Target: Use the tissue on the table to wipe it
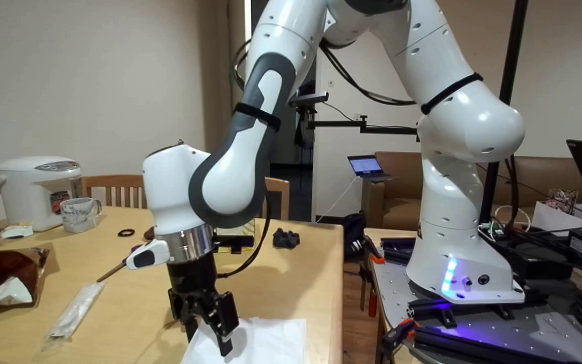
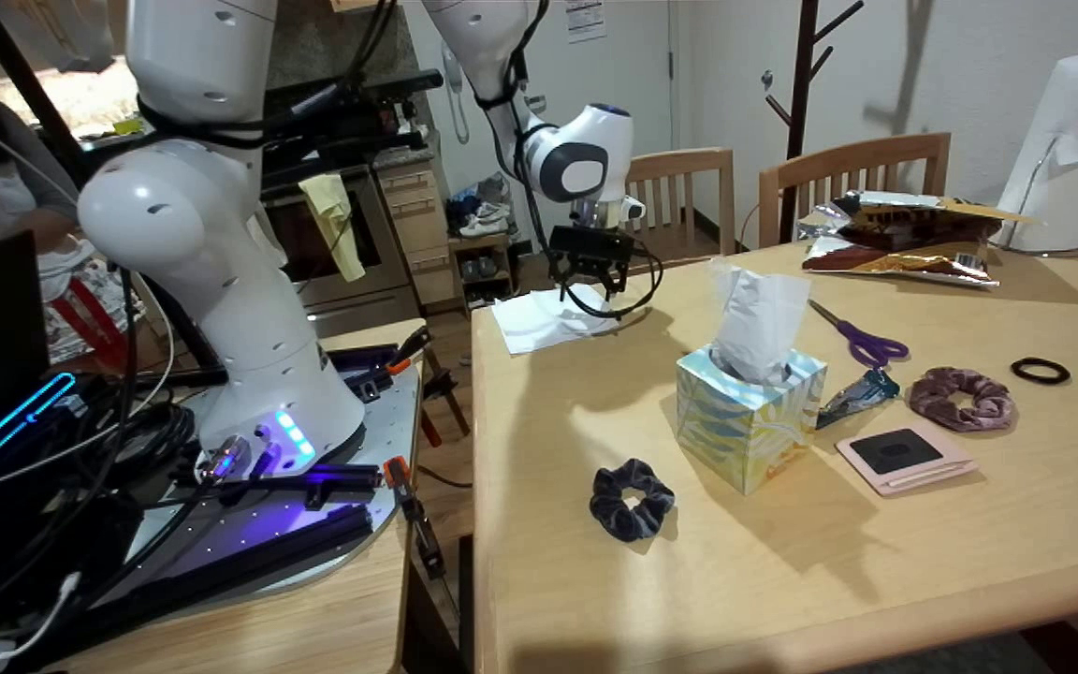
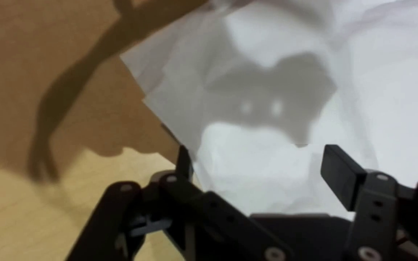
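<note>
Snack bags: crumpled, brown and silver, at the far left of the table.
Water boiler: white, upright, beyond the bags.
Plastic packet: long and pale, lying flat between the bags and my arm; I cannot make out what it holds.
Mug: patterned, upright, just beside the boiler, its handle turned to the right.
Scissors: lying on the table, the purple handles plain to see in an exterior view.
Hair tie: a black ring, flat on the wood, visible in both exterior views.
My hand: pointing down over the loose tissue, its two fingers standing wide apart. In the wrist view white paper spreads out below the gap between them. One finger stands at the tissue's edge, the other over the sheet; whether either tip touches the paper, I cannot tell.
Tissue box: patterned in blue and yellow, a white tissue standing up from its top; seen in an exterior view.
Loose tissue: white and creased, spread on the table near the edge that faces my base, a grey shadow lying across it.
Dark scrunchie: on the table, well apart from the loose tissue.
Base: on a metal plate right of the table, its light strip glowing blue.
</note>
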You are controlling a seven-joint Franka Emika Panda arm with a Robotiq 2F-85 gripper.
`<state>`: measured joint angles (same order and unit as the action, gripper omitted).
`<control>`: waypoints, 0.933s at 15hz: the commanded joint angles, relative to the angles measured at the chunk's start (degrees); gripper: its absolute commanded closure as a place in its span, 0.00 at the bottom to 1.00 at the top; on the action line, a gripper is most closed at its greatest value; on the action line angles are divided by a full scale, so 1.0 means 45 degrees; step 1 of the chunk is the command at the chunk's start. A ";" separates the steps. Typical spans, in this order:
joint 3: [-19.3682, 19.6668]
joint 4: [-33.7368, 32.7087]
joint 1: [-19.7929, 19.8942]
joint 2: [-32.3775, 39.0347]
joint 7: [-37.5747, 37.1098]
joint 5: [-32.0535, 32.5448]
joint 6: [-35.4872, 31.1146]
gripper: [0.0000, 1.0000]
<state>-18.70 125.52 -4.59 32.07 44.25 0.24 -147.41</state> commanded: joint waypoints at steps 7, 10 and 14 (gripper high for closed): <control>0.0592 -0.0264 0.0018 0.0488 -0.0407 0.0500 -0.1216 0.80; 0.0689 -0.0249 0.0040 0.0525 -0.0455 0.0543 -0.1493 0.98; 0.0832 -0.0245 -0.0004 0.0531 -0.0712 0.0547 -0.1786 1.00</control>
<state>-15.66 124.16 -4.64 33.31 43.56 0.94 -152.39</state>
